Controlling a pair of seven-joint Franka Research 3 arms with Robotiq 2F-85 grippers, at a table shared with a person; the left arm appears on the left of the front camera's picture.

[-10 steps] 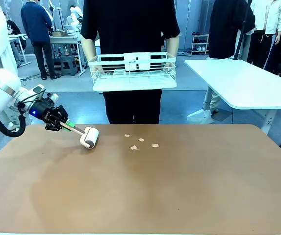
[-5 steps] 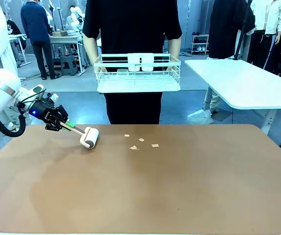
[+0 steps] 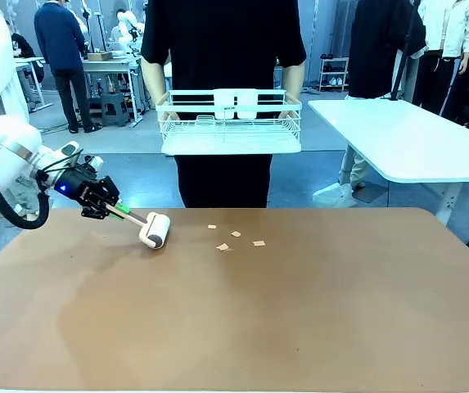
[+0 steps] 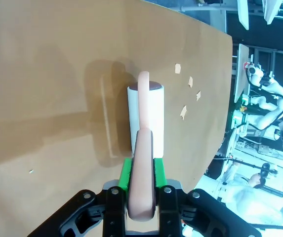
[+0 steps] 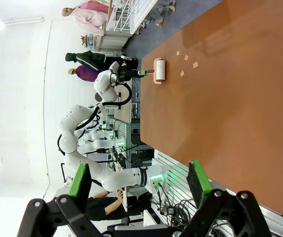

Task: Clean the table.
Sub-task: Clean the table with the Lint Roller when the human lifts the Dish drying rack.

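Left gripper (image 3: 118, 210) is clenched on the handle (image 4: 142, 190) of the lint roller (image 3: 155, 230), green pads tight on both sides. Over the last second it has edged the roller a little toward table centre, so the head is now nearer the 4 paper scraps (image 3: 223, 246) but still apart from them, nothing picked up yet. Can't tell if the roller head touches the top or rides just above it. The table (image 3: 299, 327), the wide reddish-brown one, lies under both arms, bare apart from the scraps near its far edge. The person across it has shifted the wire rack (image 3: 230, 123) right and now holds it steady. Right gripper (image 5: 140, 182) is released, jaws wide, nothing between them. Reads as the sweep just starting.
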